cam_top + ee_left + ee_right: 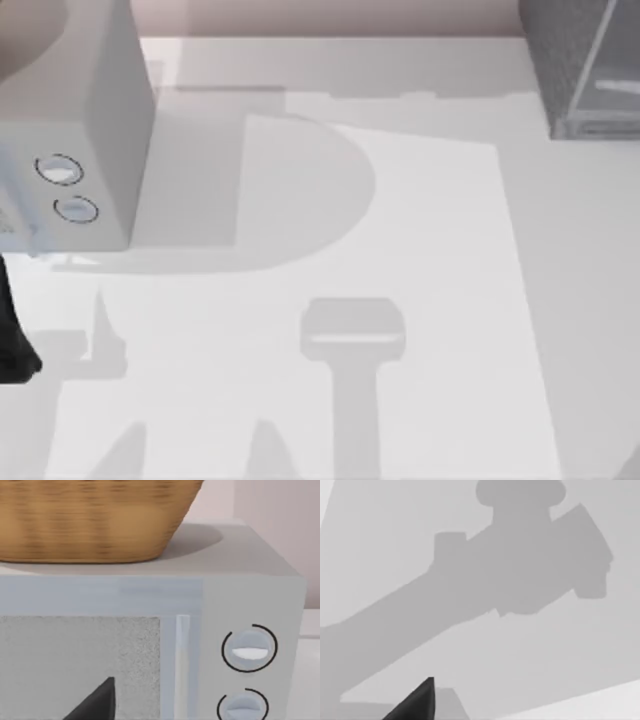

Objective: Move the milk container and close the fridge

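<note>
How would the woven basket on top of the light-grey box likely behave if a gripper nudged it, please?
The basket looks woven, so it is probably light and a little flexible. Its base sits flat on the box and its sides flare upward, so it would more likely slide than tip. The box top looks smooth, so even a slight push might shift it.

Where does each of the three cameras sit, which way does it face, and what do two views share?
Top view: above the table, looking down; fridge at upper right, microwave at left, dark arm part at the left edge.
Left wrist view: faces the microwave's front, a wicker basket on top; a dark pincer finger shows.
Right wrist view: faces bare table with arm shadows; a dark finger shows.
Shared: the microwave's two dials.
</note>
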Motion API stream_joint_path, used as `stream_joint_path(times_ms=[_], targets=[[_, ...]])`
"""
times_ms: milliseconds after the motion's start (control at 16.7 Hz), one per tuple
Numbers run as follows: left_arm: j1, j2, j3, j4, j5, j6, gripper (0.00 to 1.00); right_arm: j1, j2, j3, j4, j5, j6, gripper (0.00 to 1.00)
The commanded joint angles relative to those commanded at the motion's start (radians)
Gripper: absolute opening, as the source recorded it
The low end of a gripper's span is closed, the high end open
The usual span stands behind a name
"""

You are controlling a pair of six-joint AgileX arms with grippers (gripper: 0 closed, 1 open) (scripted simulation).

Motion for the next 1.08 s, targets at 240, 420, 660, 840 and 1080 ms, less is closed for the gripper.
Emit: stream_joint_path(times_ms=[240, 420, 660, 840, 1080], targets=[[0.0, 0.0, 0.0, 0.0, 0.0, 0.0, 1.0, -0.332, 0.379, 0.12, -0.006, -0.174, -0.377, 1.0], [0.0, 0.0, 0.0, 0.0, 0.0, 0.0, 1.0, -0.556, 0.637, 0.198, -0.012, -0.291, -0.63, 1.0], [0.0, 0.0, 0.0, 0.0, 0.0, 0.0, 1.0, -0.788, 0.904, 0.277, -0.019, -0.412, -0.891, 1.0], [0.0, 0.0, 0.0, 0.0, 0.0, 0.0, 1.0, -0.888, 1.018, 0.31, -0.023, -0.464, -1.001, 1.0], [0.0, 0.0, 0.0, 0.0, 0.0, 0.0, 1.0, -0.911, 1.044, 0.317, -0.024, -0.475, -1.026, 1.0]])
